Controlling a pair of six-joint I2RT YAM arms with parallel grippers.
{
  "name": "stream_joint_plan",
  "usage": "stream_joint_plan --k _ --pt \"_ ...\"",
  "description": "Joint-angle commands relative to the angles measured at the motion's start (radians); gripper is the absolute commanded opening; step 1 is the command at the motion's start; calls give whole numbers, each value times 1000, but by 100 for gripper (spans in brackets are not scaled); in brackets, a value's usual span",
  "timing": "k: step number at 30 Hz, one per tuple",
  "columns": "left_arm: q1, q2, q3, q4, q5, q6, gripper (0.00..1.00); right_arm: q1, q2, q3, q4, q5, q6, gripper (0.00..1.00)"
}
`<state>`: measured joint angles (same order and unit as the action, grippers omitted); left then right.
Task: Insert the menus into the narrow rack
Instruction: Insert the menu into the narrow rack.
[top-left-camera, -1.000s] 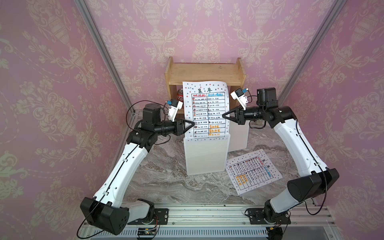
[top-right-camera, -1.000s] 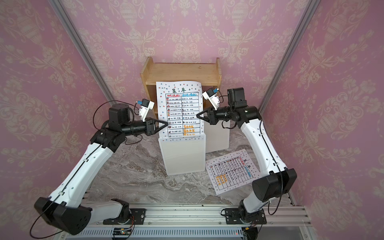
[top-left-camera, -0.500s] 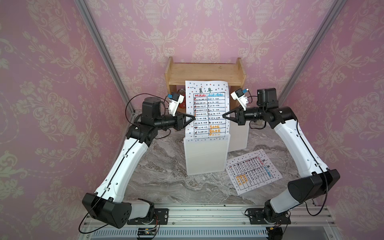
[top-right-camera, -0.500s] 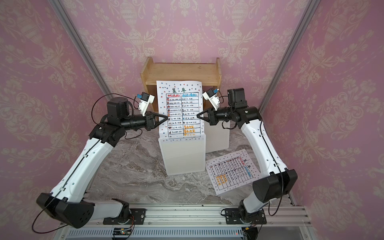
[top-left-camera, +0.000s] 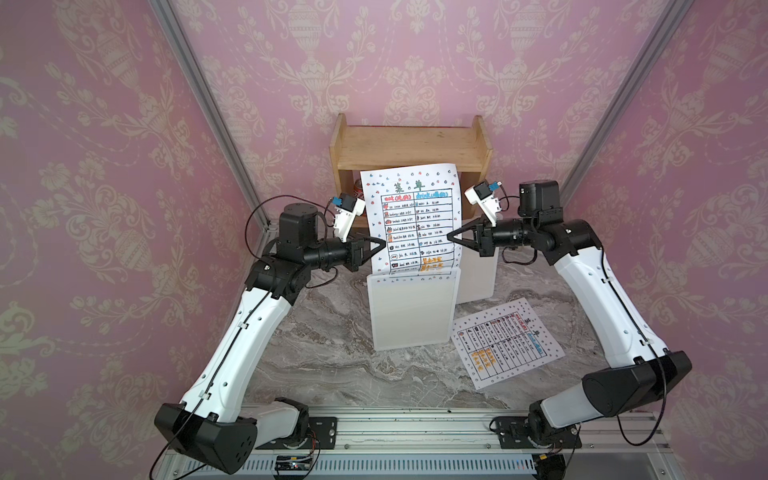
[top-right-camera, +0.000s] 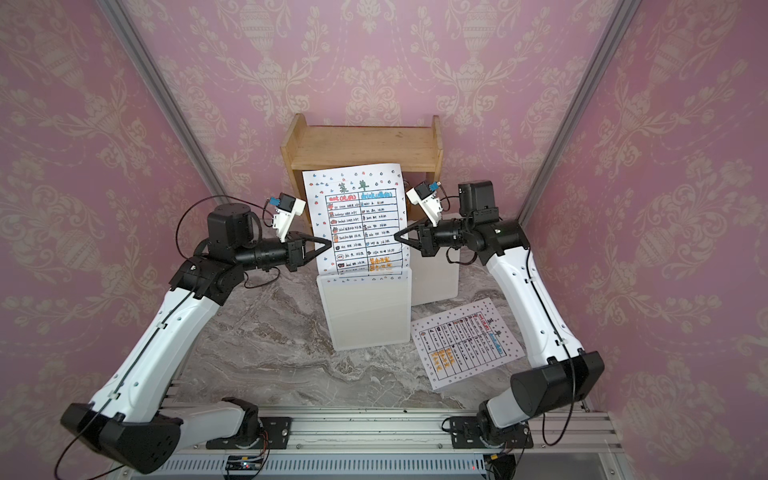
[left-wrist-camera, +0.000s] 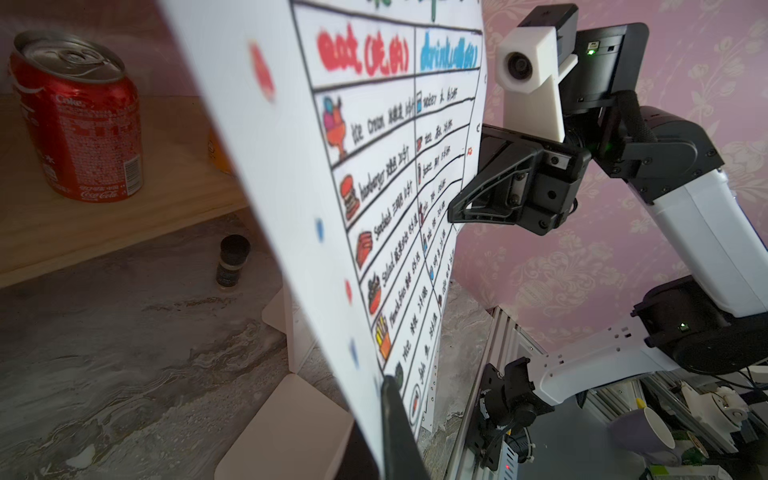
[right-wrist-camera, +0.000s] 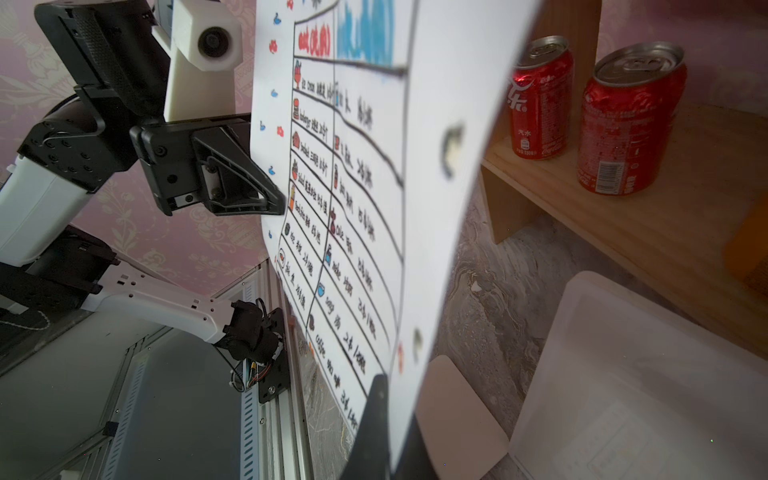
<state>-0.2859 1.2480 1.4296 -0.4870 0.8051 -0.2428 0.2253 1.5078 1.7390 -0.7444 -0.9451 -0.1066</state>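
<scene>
Marble (top-left-camera: 332, 353): menu (top-left-camera: 411, 224) between left pincer (top-left-camera: 382, 244), right pincer (top-left-camera: 450, 237)

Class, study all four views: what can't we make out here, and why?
- Lower edge of the upright menu: behind the frosted rack in both top views; depth unclear.
- Flat menu: print too small in both top views.
- Orange object: mostly behind the upright menu in the left wrist view; unidentifiable.
- Cans: mostly hidden under the wooden shelf in both top views.

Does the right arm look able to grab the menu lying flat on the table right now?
Probably not yet: the right gripper is shut on the upright menu. The flat menu lies uncovered on that side, so the way itself looks open.
</scene>
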Motion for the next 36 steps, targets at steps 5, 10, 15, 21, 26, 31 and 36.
stream_joint_plan --k 5,10,15,21,26,31,36 --pt "-1 -31 -30 -12 -16 52 3 4 -22 -30 63 2 22 0" --pt "-2 -36 -43 -9 -33 73 10 21 -3 -23 59 19 16 0" --pt "-2 -33 -48 -8 -43 89 20 38 20 -11 52 29 10 0" --pt "-1 -30 -49 -6 -44 88 20 40 18 -20 50 35 4 0" --pt "-1 -42 -63 3 -43 76 14 40 4 -47 53 50 -7 0" --pt "-2 -66 -91 10 -39 70 5 40 -9 -59 48 60 -13 0" --pt "-2 -89 -127 27 -37 64 2 41 -32 -92 64 61 -4 0"
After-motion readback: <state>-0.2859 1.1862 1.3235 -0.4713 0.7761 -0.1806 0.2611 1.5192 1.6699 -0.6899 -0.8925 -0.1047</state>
